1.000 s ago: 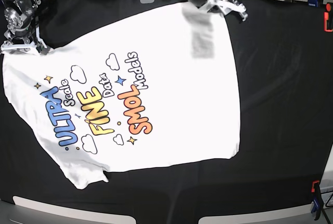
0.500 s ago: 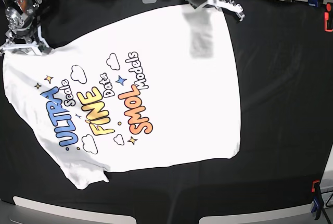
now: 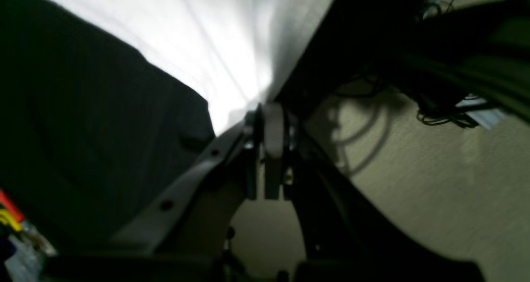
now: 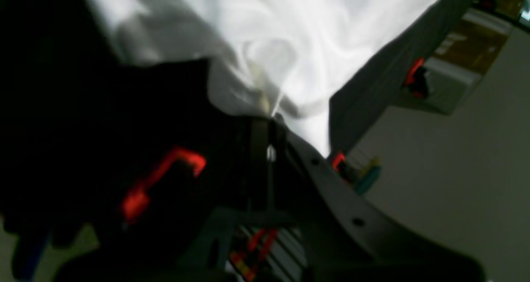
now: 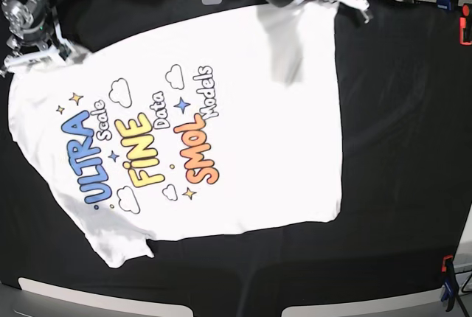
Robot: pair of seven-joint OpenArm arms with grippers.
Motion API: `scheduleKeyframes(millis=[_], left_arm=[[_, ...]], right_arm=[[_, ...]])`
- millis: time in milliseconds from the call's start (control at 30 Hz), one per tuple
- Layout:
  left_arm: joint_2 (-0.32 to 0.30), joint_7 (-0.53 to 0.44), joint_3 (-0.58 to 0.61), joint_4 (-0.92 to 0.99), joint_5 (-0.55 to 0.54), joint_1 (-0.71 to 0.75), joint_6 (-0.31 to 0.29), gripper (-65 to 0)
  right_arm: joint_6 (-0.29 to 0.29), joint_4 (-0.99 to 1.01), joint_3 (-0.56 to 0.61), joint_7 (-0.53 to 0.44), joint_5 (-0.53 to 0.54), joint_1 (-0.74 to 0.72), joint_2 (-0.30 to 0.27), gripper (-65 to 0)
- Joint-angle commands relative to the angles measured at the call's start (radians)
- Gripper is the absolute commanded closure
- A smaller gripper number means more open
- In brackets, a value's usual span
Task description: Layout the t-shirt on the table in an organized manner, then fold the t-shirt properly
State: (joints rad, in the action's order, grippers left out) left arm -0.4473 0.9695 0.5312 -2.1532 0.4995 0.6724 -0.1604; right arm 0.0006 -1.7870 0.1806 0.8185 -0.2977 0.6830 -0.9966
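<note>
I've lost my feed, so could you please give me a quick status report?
Left tool shut on the t-shirt, far edge. Right tool shut on its other far corner. Shirt print-up on the table, skewed. Nothing in the way.

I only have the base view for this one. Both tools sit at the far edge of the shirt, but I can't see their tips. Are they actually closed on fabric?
Observer: On the left wrist view the left tool is shut, and the white t-shirt runs right into its tip, so it is pinching the edge.
Operator: And the right one?
Observer: On the right wrist view the right tool is shut too, with bunched white cloth gathered at its tip.
Operator: Is the cloth taut near either tool?
Observer: Near the left tool it shows straight creases fanning out from the pinch; near the right tool it is crumpled into soft folds.
</note>
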Motion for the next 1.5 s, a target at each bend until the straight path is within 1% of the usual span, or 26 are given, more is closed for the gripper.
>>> scheduleKeyframes(millis=[0,33,100,167,233,333,467,533,567,633,700,767,867,967,1033,1100,1167,1300,1400,1467], left_arm=[[-0.018,0.01,0.001,-0.031,0.032,0.027,0.019,0.0],[-0.032,0.01,0.0,-0.043,0.053,0.043,0.029,0.0],[-0.059,0.01,0.0,-0.068,0.101,0.076,0.068,0.0],[-0.082,0.01,0.001,-0.093,0.14,0.107,0.095,0.0],[-0.099,0.01,0.001,-0.117,0.164,0.128,0.113,0.0],[-0.111,0.003,0.001,-0.132,0.184,0.134,0.116,0.0],[-0.11,-0.029,0.0,-0.133,0.211,0.133,0.116,0.0],[-0.11,-0.072,0.0,-0.133,0.207,0.13,0.116,0.0],[-0.11,-0.104,0.0,-0.133,0.207,0.13,0.116,0.0],[-0.11,-0.152,0.001,-0.133,0.206,0.124,0.116,0.0],[-0.11,-0.168,0.001,-0.133,0.206,0.109,0.117,0.0],[-0.11,-0.172,0.001,-0.133,0.206,0.084,0.116,0.0],[-0.11,-0.195,0.001,-0.132,0.198,0.027,0.117,0.0],[-0.11,-0.213,0.0,-0.132,0.115,-0.047,0.117,0.0],[-0.11,-0.219,0.0,-0.131,0.055,-0.093,0.117,0.0],[-0.11,-0.224,0.0,-0.13,0.008,-0.134,0.116,0.0],[-0.11,-0.228,0.0,-0.13,-0.022,-0.168,0.116,0.0],[-0.11,-0.235,0.0,-0.13,-0.037,-0.229,0.117,0.0],[-0.111,-0.235,-0.001,-0.13,-0.037,-0.27,0.118,0.0],[-0.111,-0.235,-0.001,-0.13,-0.038,-0.295,0.132,0.0]], right_arm=[[-0.027,-0.031,-0.01,0.019,-0.017,0.019,-0.037,0.0],[-0.037,-0.047,-0.01,0.028,-0.017,0.042,-0.051,0.0],[-0.04,-0.084,-0.01,0.058,-0.018,0.084,-0.071,0.0],[-0.041,-0.12,-0.01,0.076,-0.026,0.116,-0.079,0.0],[-0.047,-0.154,-0.01,0.082,-0.058,0.137,-0.081,0.0],[-0.05,-0.216,-0.01,0.085,-0.069,0.151,-0.081,0.0],[-0.051,-0.307,-0.012,0.1,-0.079,0.149,-0.081,0.0],[-0.061,-0.341,-0.013,0.103,-0.122,0.148,-0.081,0.0],[-0.075,-0.352,-0.019,0.108,-0.145,0.148,-0.081,0.0],[-0.092,-0.36,-0.05,0.108,-0.152,0.147,-0.081,0.0],[-0.1,-0.36,-0.1,0.108,-0.144,0.145,-0.081,0.0],[-0.106,-0.36,-0.164,0.101,-0.116,0.142,-0.081,0.0],[-0.105,-0.357,-0.265,0.085,-0.007,0.109,-0.08,0.0],[-0.092,-0.33,-0.321,0.069,0.079,0.037,-0.076,0.0],[-0.089,-0.301,-0.324,0.047,0.123,-0.016,-0.075,0.0],[-0.074,-0.262,-0.324,0.021,0.169,-0.058,-0.075,0.0],[-0.055,-0.218,-0.324,0.006,0.187,-0.095,-0.075,0.0],[-0.032,-0.123,-0.324,-0.024,0.225,-0.169,-0.076,0.0],[0.008,-0.086,-0.324,-0.064,0.263,-0.214,-0.075,0.0],[0.03,-0.087,-0.323,-0.083,0.288,-0.233,-0.075,0.0]])
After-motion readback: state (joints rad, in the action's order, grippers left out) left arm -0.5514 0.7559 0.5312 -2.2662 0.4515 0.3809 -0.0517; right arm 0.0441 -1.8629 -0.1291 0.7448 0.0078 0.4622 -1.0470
